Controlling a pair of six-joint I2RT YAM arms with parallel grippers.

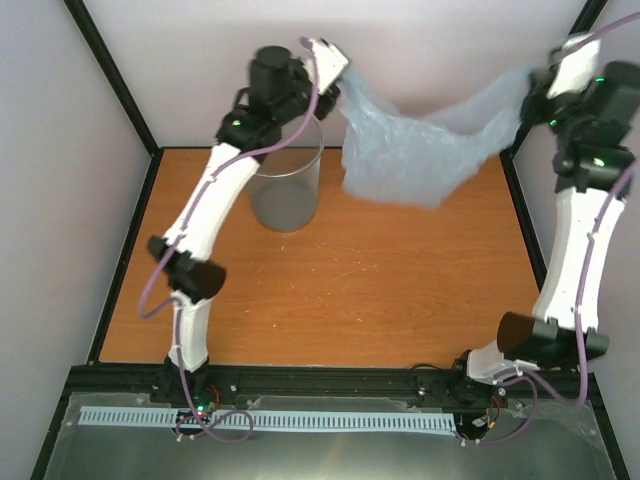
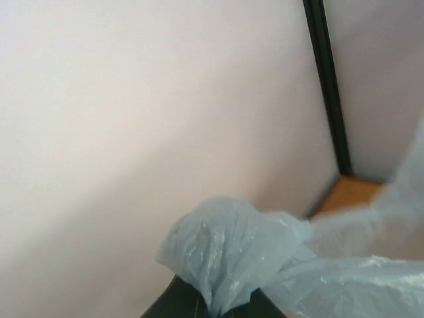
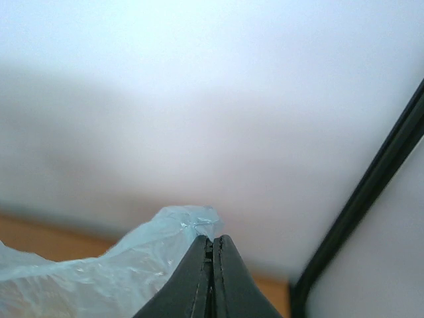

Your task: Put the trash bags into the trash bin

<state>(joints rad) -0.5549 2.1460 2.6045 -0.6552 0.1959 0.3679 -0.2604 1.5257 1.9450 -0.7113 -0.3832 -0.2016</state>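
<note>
1. Pale walls w/ black frame posts on 3 sides; wooden desk inside, orange-brown top.
2. Left arm rises from the near-left edge toward the middle of the back edge. Right arm goes up along the right edge to the back-right corner.
3. Trash bag: thin pale-blue film, slung betw. both claws over the desk's back edge. Sags in the middle, lowest fold over the back-right part. Can't tell if it touches the top.
4. Trash bin: grey, see-through, upright at back-left of the desk, near the back edge. Sits just left of the hanging bag and below the left claw; left arm crosses its left rim in top view.
5. Left claw: raised, pinched tight on the bag's left end. Wrist view shows film bunched out from betw. the dark fingers.
6. Right claw: raised near the back-right corner, fingers pressed together on the bag's right end; film spills left of them.
</note>
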